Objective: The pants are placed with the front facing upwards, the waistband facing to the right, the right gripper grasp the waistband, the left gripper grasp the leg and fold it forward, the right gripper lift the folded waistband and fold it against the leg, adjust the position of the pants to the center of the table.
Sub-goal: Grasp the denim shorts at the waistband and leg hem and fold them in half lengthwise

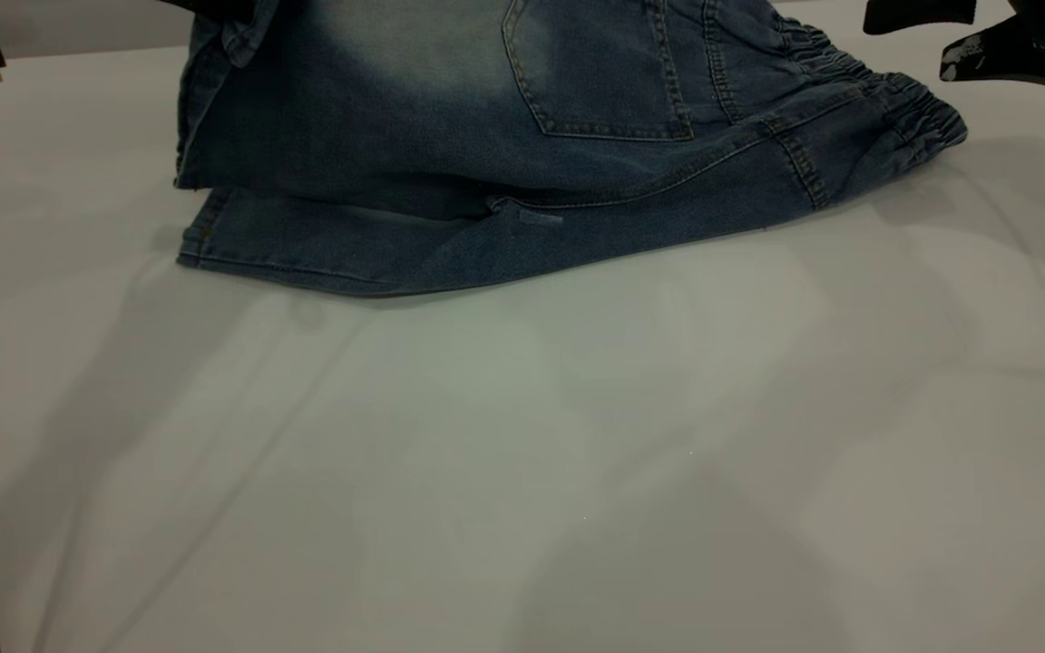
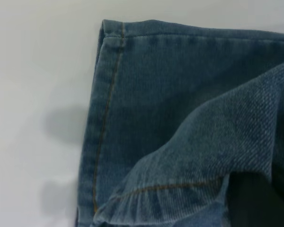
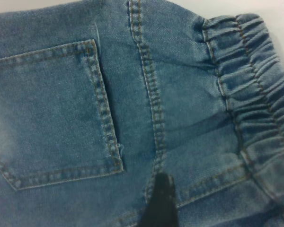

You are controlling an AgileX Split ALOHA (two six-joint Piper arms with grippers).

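While folded, one pants (image 1: 450,154) — one waistband (image 1: 885,100), one table (image 1: 522,453).

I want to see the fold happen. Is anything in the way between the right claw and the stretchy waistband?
Nothing visible is. The right gripper hovers beside the waistband, with only bare table around.

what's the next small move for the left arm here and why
Probably open the gripper and let the lifted leg drop so its hem matches the lower hem. The pants are half folded: the upper layer hangs raised at the left above the table, while the waistband rests at the right.
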